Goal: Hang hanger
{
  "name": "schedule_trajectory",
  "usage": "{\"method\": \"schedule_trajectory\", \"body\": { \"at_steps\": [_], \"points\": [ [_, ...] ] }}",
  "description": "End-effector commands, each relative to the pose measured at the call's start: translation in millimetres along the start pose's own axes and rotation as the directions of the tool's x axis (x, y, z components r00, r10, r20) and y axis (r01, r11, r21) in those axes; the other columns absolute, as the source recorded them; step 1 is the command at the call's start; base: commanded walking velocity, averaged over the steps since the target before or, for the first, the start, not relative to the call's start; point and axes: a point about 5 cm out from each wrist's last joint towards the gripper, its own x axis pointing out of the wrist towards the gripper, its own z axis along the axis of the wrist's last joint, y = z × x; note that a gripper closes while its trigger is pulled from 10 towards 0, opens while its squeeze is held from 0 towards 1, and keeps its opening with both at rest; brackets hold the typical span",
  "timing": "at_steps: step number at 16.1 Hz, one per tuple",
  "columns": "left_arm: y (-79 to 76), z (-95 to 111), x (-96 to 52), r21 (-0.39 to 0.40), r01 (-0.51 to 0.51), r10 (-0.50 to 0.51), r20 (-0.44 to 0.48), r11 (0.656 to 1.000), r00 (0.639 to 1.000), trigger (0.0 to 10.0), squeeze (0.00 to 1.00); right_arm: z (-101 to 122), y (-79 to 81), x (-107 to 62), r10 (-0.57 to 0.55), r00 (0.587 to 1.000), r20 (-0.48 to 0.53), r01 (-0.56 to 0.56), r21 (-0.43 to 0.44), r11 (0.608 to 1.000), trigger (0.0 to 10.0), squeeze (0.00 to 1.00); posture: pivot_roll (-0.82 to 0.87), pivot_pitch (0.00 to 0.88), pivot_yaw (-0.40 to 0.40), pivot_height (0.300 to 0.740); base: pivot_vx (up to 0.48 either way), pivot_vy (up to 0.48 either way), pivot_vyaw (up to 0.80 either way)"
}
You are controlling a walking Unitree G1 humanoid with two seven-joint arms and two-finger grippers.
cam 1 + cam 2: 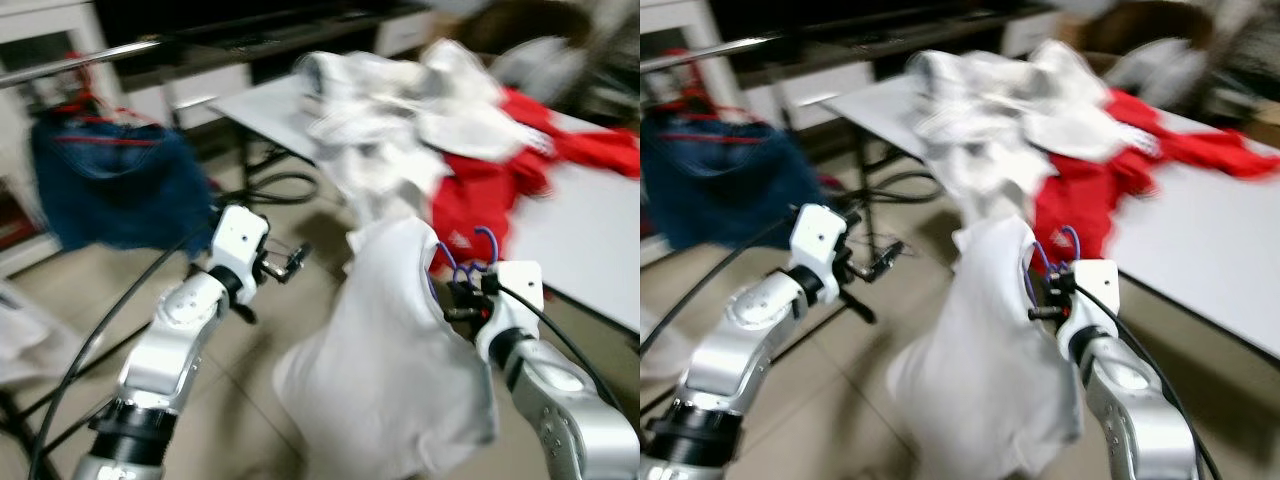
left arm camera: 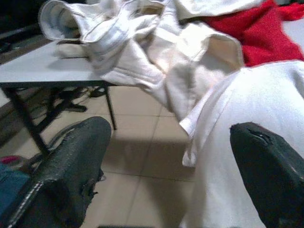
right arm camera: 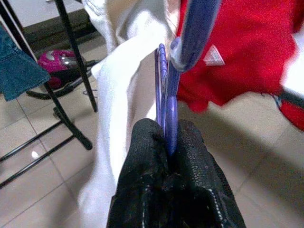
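Two black fingers of the right gripper (image 3: 168, 142) are pinched together on the neck of a purple hanger (image 3: 167, 102), which carries a white shirt (image 1: 400, 370) out over the tiled floor, just off the corner of the table (image 1: 590, 240). The hook curls upward above the gripper, so the hanger's long axis appears to run up and down, while the shirt droops below and hides the shoulder bar. The left gripper (image 2: 166, 161) is held up with its fingers spread wide and empty, close beside the shirt.

The main risk, as I judge it, is the thin grip: the fingers hold only the narrow neck, so the shirt's weight could swing the hanger and twist the hook off line before it reaches the rail (image 1: 70, 65), well off to the left, where a blue garment (image 1: 110, 180) already hangs. The shirt might also snag on the heap of clothes (image 1: 400, 120) on the table.
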Motion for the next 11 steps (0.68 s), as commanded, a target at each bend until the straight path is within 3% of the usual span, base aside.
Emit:
{"method": "schedule_trajectory", "body": {
  "at_steps": [1, 5, 8, 10, 11],
  "points": [
    [1.2, 4.8, 1.5, -0.006, -0.005, 0.005, 0.021, 1.000, 1.000, 10.0, 0.00, 9.8, -5.8, -3.0, -0.026, 0.999, 0.035, 0.027, -0.022, 0.999, 10.0, 0.00, 0.04, 0.000, -0.026, 0.740, 0.000, 0.000, -0.80],
    [2.6, 2.5, 3.9, -0.012, -0.022, 0.022, 0.016, 1.000, 1.000, 10.0, 0.00, 10.5, -7.0, -2.9, -0.036, 0.999, 0.030, 0.037, -0.025, 0.999, 10.0, 0.00, 0.04, 0.000, -0.029, 0.740, 0.000, 0.463, -0.80],
    [3.3, 2.7, 5.0, 0.021, -0.032, 0.032, 0.016, 0.999, 0.999, 10.0, 0.00, 11.2, -7.4, -1.6, -0.041, 0.999, 0.025, 0.042, -0.025, 0.999, 10.0, 0.00, 0.04, 0.000, -0.033, 0.740, 0.000, -0.325, -0.80],
    [2.8, 2.8, 4.9, 0.020, -0.031, 0.031, 0.017, 0.999, 0.999, 10.0, 0.00, 11.3, -7.6, -1.5, -0.043, 0.999, 0.024, 0.044, -0.026, 0.999, 10.0, 0.00, 0.04, 0.000, -0.034, 0.740, 0.000, -0.480, -0.80],
    [2.2, 1.4, 4.9, 0.002, -0.029, 0.029, 0.007, 1.000, 1.000, 10.0, 0.00, 11.1, -7.7, -1.3, -0.044, 0.999, 0.022, 0.045, -0.026, 0.999, 10.0, 0.00, 0.04, 0.000, -0.034, 0.740, 0.000, 0.000, -0.80]
  ]
}}
